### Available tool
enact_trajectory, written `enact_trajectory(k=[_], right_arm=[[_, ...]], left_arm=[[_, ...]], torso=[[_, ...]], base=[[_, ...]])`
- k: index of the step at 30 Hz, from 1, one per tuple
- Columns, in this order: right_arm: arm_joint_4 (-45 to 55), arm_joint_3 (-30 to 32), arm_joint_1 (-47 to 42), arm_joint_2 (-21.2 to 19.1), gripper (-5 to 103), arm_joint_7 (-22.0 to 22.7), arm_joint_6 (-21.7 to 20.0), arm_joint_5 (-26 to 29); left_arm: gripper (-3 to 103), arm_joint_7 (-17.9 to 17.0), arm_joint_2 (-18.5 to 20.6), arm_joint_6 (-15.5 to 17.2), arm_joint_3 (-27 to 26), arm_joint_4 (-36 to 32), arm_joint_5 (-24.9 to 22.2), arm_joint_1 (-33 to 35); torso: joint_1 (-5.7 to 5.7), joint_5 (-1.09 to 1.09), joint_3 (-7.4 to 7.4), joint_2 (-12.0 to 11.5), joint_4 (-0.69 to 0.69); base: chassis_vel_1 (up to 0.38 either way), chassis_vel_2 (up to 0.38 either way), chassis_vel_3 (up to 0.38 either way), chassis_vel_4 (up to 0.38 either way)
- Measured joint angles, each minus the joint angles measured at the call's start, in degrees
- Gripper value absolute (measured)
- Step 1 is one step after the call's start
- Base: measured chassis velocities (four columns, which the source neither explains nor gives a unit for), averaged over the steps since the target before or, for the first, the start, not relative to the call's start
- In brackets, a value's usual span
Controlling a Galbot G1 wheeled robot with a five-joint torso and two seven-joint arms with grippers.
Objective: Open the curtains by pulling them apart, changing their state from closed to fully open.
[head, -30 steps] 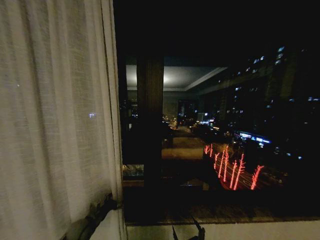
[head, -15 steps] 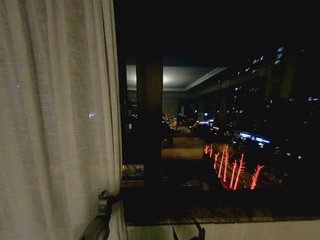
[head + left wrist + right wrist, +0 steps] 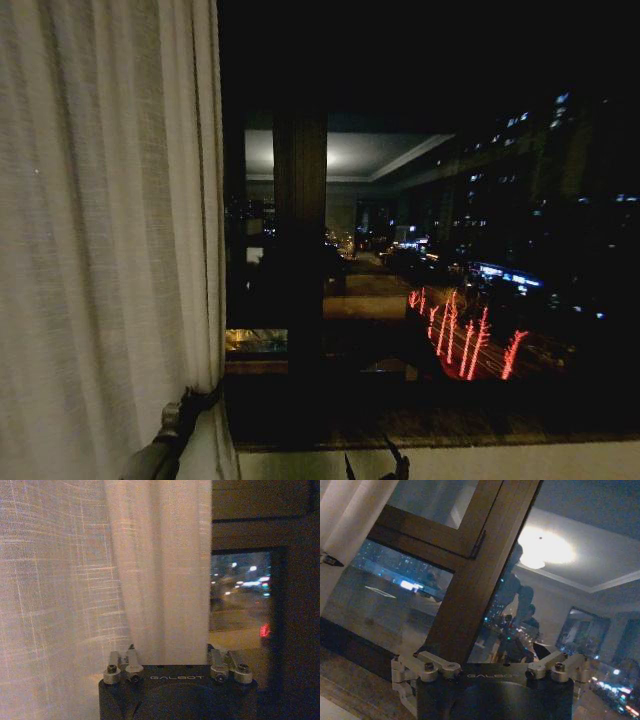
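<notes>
Head view: sheer curtain point(image 3: 100, 230) bunched at left, free edge hanging just left of the dark window frame post point(image 3: 300, 240); bare night glass fills centre and right, sill point(image 3: 450, 428) along the bottom. Left gripper point(image 3: 190, 408) low at curtain's free edge, open against fabric. Right gripper point(image 3: 385, 468) tips at bottom edge, touching nothing.

Left wrist view: curtain fold point(image 3: 165, 575) runs down between the fingers, jaws open around it.

Right wrist view: right gripper fingers spread wide, empty, facing frame post point(image 3: 480, 575) w/ curtain corner point(image 3: 350, 510) off to one side.

Left tool point(image 3: 205, 398) tips — buried in curtain point(image 3: 100, 250) folds
</notes>
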Motion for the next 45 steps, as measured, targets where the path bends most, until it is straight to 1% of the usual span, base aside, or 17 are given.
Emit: enact_trajectory(k=[1, 2, 3, 4, 6, 7, 8, 9, 10, 11, 14, 15, 16, 18, 25, 34, 45], right_arm=[[0.0, 0.0, 0.0, 0.0, 100, 0.0, 0.0, 0.0], [0.0, 0.0, 0.0, 0.0, 100, 0.0, 0.0, 0.1], [0.0, 0.1, 0.0, 0.0, 100, 0.0, 0.0, 0.2], [0.0, 0.1, 0.0, 0.0, 100, 0.0, 0.0, 0.2], [-0.1, 0.4, 0.2, 0.0, 100, 0.1, 0.0, 0.5], [-0.1, 0.4, 0.2, 0.0, 100, 0.1, 0.0, 0.5], [-0.1, 0.5, 0.3, 0.0, 100, 0.1, 0.0, 0.8], [-0.2, 0.5, 0.5, 0.0, 100, 0.1, 0.0, 1.0], [-0.2, 0.7, 0.8, 0.0, 100, 0.1, 0.0, 1.7], [-0.2, 0.7, 0.8, 0.0, 100, 0.1, 0.0, 1.7], [-0.4, 1.7, 1.5, 0.0, 100, 0.2, -0.1, 3.0], [-0.4, 1.7, 1.5, 0.0, 100, 0.2, -0.1, 3.0], [-0.5, 1.8, 1.7, 0.0, 100, 0.3, -0.2, 3.8], [-0.4, 1.6, 1.8, 0.0, 100, 0.5, -0.3, 6.0], [-0.6, 0.3, 2.3, 0.0, 100, 1.9, -0.1, 7.3], [-0.7, 0.0, 3.2, 0.0, 100, 1.6, 0.3, 7.3], [-1.4, -0.5, 3.1, 0.0, 100, 1.1, 1.7, 3.4]], left_arm=[[56, 0.0, 0.0, 0.0, 0.0, 0.0, 0.0, 0.0], [56, 1.6, 0.0, -0.3, -1.1, -0.9, -0.2, 1.3], [45, 3.4, 0.0, -0.6, -2.6, -1.9, -0.4, 2.8], [45, 3.4, 0.0, -0.6, -2.6, -1.9, -0.4, 2.8], [34, 7.0, 0.4, -1.1, -5.4, -3.6, -0.6, 5.9], [34, 7.0, 0.4, -1.1, -5.4, -3.6, -0.6, 5.9], [29, 7.9, 0.5, -1.2, -6.6, -4.1, -0.6, 6.9], [29, 8.3, 0.6, -1.3, -7.2, -4.4, -0.6, 7.5], [24, 9.3, 0.8, -1.7, -8.6, -4.8, -0.7, 8.8], [24, 9.3, 0.8, -1.7, -8.6, -4.8, -0.7, 8.8], [8, 11.0, 1.2, -2.1, -11.2, -6.1, -0.7, 11.5], [8, 11.0, 1.2, -2.1, -11.2, -6.1, -0.7, 11.5], [3, 11.4, 1.3, -2.1, -12.0, -6.6, -0.7, 12.4], [1, 12.7, 1.2, -2.2, -14.1, -8.1, -0.7, 14.9], [1, 14.6, 1.2, -2.8, -16.9, -10.7, -1.0, 19.3], [1, 14.6, 1.0, -2.7, -18.3, -12.7, -1.0, 21.8], [1, 14.3, -0.2, -2.4, -18.9, -14.0, -0.4, 23.3]], torso=[[0.00, 0.00, 0.00, 0.0, 0.00], [0.00, -0.01, 0.00, 0.0, 0.00], [0.00, -0.01, 0.00, 0.0, 0.00], [0.00, -0.01, 0.00, 0.0, 0.00], [0.00, -0.01, 0.00, 0.0, 0.02], [0.00, -0.01, 0.00, 0.0, 0.02], [0.00, 0.00, 0.00, 0.0, 0.01], [0.00, 0.00, 0.00, 0.0, 0.01], [0.00, 0.00, 0.00, 0.0, 0.02], [0.00, 0.00, 0.00, 0.0, 0.02], [0.00, 0.00, 0.00, 0.0, 0.00], [0.00, 0.00, 0.00, 0.0, 0.00], [0.00, 0.00, 0.00, 0.0, 0.01], [0.00, 0.00, 0.00, 0.0, 0.00], [0.00, 0.00, 0.00, 0.0, 0.02], [0.00, 0.00, 0.00, 0.0, 0.00], [0.00, 0.00, 0.00, 0.0, 0.00]], base=[[0.000, 0.000, 0.000, 0.000], [0.000, 0.000, 0.000, 0.000], [0.000, 0.000, 0.000, 0.000], [0.000, 0.000, 0.000, 0.000], [0.000, 0.000, 0.000, 0.000], [0.000, 0.000, 0.000, 0.000], [0.000, 0.000, 0.000, 0.000], [0.000, 0.000, 0.000, 0.000], [0.000, 0.000, 0.000, 0.000], [0.000, 0.000, 0.000, 0.000], [0.000, 0.000, 0.000, 0.000], [0.000, 0.000, 0.000, 0.000], [0.000, 0.000, 0.000, 0.000], [0.000, 0.000, 0.000, 0.000], [0.000, 0.000, 0.000, 0.000], [0.000, 0.000, 0.000, 0.000], [0.000, 0.000, 0.000, 0.000]])
